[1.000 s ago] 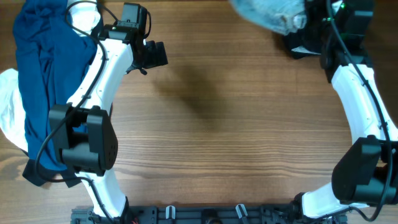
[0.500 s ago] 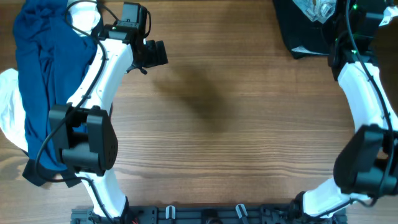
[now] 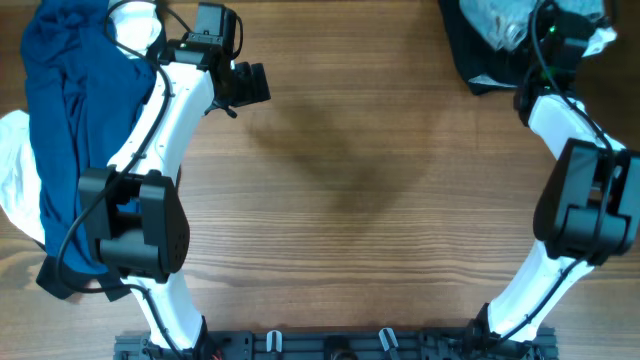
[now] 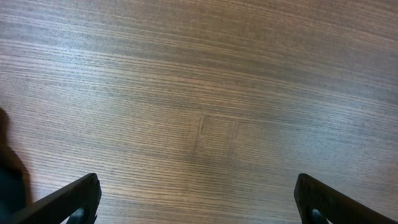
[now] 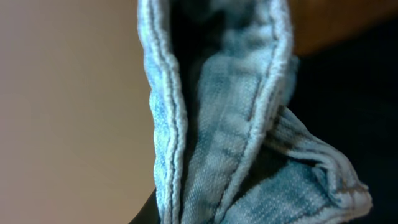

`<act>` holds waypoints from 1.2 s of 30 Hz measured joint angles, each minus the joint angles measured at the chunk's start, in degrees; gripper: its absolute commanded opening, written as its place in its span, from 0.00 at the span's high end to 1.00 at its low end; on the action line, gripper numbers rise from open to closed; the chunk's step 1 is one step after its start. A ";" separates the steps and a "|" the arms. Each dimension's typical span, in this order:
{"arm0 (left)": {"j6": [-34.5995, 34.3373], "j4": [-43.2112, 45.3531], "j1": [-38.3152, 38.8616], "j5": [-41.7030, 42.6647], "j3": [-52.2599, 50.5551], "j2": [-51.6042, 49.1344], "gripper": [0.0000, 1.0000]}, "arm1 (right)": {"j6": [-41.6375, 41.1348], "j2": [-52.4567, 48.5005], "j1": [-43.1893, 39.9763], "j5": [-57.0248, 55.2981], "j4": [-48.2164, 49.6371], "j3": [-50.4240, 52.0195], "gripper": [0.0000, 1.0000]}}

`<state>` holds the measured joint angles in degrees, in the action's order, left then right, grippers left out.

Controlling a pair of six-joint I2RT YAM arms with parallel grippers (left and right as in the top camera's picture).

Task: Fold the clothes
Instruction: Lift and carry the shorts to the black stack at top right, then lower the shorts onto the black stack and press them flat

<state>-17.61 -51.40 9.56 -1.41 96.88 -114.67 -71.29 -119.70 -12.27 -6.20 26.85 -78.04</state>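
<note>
Item: pale-blue washed denim shorts (image 3: 497,22) | sat bunched at far-right corner over black garment (image 3: 468,62) | right gripper (image 3: 535,30) pinched denim seam (fingers hidden) | left gripper (image 3: 250,85) gaped empty | step: laying down on black garment; next needed releasing there.

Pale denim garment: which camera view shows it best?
The right wrist view: the pale denim garment fills the frame close up, seams and stitching sharp. Overhead shows it only as a small pale bundle at the top edge, cut off, over a black garment. The left wrist view shows only the wooden table.
</note>
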 measured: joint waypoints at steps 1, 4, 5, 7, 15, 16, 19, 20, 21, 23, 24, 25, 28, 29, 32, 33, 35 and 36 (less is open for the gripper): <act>0.00 0.09 0.00 0.00 0.00 0.00 0.00 | 0.09 -0.44 0.00 0.17 -1.03 0.00 0.96; 0.00 0.28 0.00 0.02 0.00 0.00 0.00 | 1.49 -1.38 -0.07 0.50 -3.06 0.02 0.96; 0.00 0.28 0.00 0.00 0.00 0.00 0.00 | 2.03 -1.40 -0.09 0.66 -3.08 0.02 0.96; 0.00 0.31 0.00 0.00 0.00 0.00 0.00 | 3.06 -1.38 -0.17 1.14 -3.06 0.02 0.93; 0.00 0.42 0.00 0.02 0.00 0.00 0.00 | 4.15 -1.38 -1.77 8.24 -7.21 0.02 0.01; 0.00 0.44 0.00 0.00 0.00 0.00 0.00 | 4.37 -1.38 -1.97 9.29 -7.50 0.02 0.01; -0.02 0.44 0.00 0.00 0.00 0.00 0.00 | 4.72 -0.76 -2.89 12.87 -9.09 0.02 0.00; 0.00 0.44 0.00 0.00 0.00 0.00 0.00 | 5.20 -0.04 -3.21 14.03 -9.84 0.02 0.00; 0.00 0.44 0.00 0.00 0.00 0.00 0.00 | 5.62 0.68 -3.34 14.58 -10.49 0.02 0.00; 0.00 0.44 0.00 0.00 0.00 0.00 0.00 | 7.15 3.15 -3.43 15.47 -12.66 0.02 0.00; 0.00 0.46 0.00 0.00 0.00 0.00 0.00 | 8.11 4.90 -3.43 15.91 -14.34 0.02 0.00; 0.00 0.46 0.00 0.02 0.00 0.00 0.00 | 9.09 6.64 -3.43 16.31 -16.06 0.00 0.00; 0.00 0.63 0.00 0.13 0.00 0.00 0.00 | 12.79 13.35 -3.37 16.79 -26.32 -0.20 0.00; 0.00 0.72 0.00 0.20 0.00 0.00 0.00 | 14.82 16.37 -3.30 16.70 -31.23 -0.26 0.00; 0.00 0.70 0.00 0.31 0.00 0.00 0.00 | 20.57 23.04 -3.30 15.45 -43.34 -0.57 0.00; 0.00 0.70 0.00 0.37 0.00 0.00 0.00 | 24.55 25.68 -3.30 14.19 -47.80 -0.59 0.00; 0.00 0.83 0.00 0.39 0.00 0.00 0.00 | 28.30 26.69 -3.32 13.35 -49.11 -0.59 0.00; 0.00 0.92 0.00 0.39 0.00 0.00 0.00 | 30.21 26.71 -3.32 13.09 -49.64 -0.63 0.00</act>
<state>-17.61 -50.48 9.56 -1.02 96.88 -114.67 -41.08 -92.99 -15.59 6.90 -22.79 -78.67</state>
